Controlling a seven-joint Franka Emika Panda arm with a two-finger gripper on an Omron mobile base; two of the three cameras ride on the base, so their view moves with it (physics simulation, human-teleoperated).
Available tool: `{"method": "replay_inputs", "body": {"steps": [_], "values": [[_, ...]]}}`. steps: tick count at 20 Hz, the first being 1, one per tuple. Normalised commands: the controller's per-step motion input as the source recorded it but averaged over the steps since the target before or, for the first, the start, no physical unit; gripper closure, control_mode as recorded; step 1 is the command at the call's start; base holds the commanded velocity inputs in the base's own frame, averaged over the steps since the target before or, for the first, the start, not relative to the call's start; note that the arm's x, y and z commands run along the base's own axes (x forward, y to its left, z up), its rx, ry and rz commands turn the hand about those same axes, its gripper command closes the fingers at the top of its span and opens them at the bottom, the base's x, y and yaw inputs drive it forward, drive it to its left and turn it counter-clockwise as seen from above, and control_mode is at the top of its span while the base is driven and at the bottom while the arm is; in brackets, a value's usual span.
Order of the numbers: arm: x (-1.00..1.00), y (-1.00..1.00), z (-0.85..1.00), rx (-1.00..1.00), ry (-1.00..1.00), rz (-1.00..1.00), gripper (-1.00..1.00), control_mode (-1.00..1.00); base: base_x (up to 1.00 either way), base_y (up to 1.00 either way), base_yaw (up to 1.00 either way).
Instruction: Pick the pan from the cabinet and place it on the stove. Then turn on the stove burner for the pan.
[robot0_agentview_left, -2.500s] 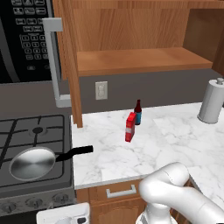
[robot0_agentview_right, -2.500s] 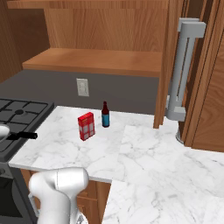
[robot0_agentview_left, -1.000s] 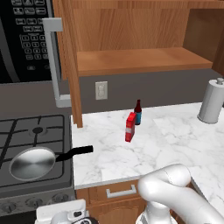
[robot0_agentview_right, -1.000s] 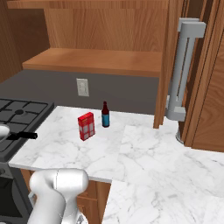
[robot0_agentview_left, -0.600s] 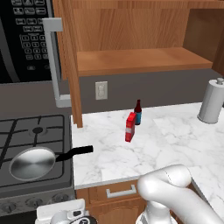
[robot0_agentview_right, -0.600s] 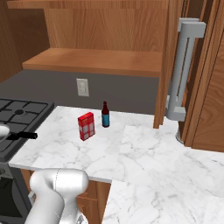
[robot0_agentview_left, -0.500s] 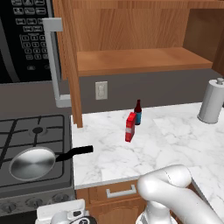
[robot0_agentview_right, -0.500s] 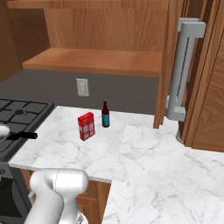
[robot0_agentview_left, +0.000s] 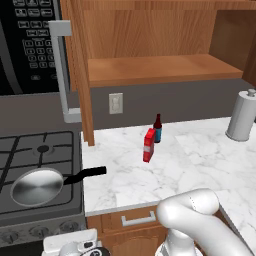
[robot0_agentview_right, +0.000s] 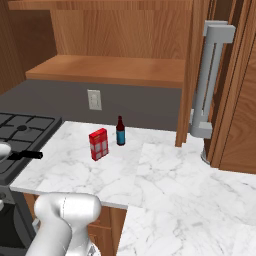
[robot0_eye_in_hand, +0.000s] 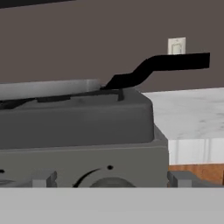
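Observation:
The silver-grey pan (robot0_agentview_left: 36, 185) sits on a front grate of the dark stove (robot0_agentview_left: 30, 150), its black handle (robot0_agentview_left: 86, 174) pointing right over the counter edge. The burner under the pan is hidden. My gripper (robot0_eye_in_hand: 111, 180) is low in front of the stove's face. It is open, its fingertips (robot0_eye_in_hand: 43, 179) standing wide on either side of a round grey knob (robot0_eye_in_hand: 105, 177). From the hand view the pan (robot0_eye_in_hand: 48, 89) lies above, with its handle (robot0_eye_in_hand: 162, 65) at upper right. The brown cabinet (robot0_agentview_left: 155, 70) above the counter stands open, its shelf bare.
A red box (robot0_agentview_left: 149, 145) and a dark bottle (robot0_agentview_left: 157, 128) stand on the marble counter (robot0_agentview_left: 200, 165), with a paper towel roll (robot0_agentview_left: 241, 122) at far right. The black microwave (robot0_agentview_left: 25, 45) hangs over the stove. The cabinet door's bar handle (robot0_agentview_left: 61, 70) juts out beside it.
My hand has edged a little further into the bottom of the left base view, in front of the stove knobs. The pan has stayed where it was.

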Motion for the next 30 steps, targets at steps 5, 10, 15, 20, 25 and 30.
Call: {"method": "replay_inputs", "body": {"steps": [5, 10, 15, 20, 25, 30], "values": [[0.1, 0.0, -0.16, 0.0, 0.0, 0.0, -1.0, -1.0, 0.0, 0.0, 0.0], [0.1, 0.0, -0.13, 0.0, 0.0, 0.0, -1.0, -1.0, 0.0, 0.0, 0.0], [0.11, 0.02, -0.11, 0.0, 0.0, 0.0, -1.0, -1.0, 0.0, 0.0, 0.0], [0.11, 0.04, -0.11, 0.0, 0.0, 0.0, -1.0, -1.0, 0.0, 0.0, 0.0], [0.11, 0.04, -0.16, 0.0, 0.0, 0.0, -1.0, -1.0, 0.0, 0.0, 0.0], [0.08, 0.02, -0.18, 0.0, 0.0, 0.0, -1.0, -1.0, 0.0, 0.0, 0.0]]}}
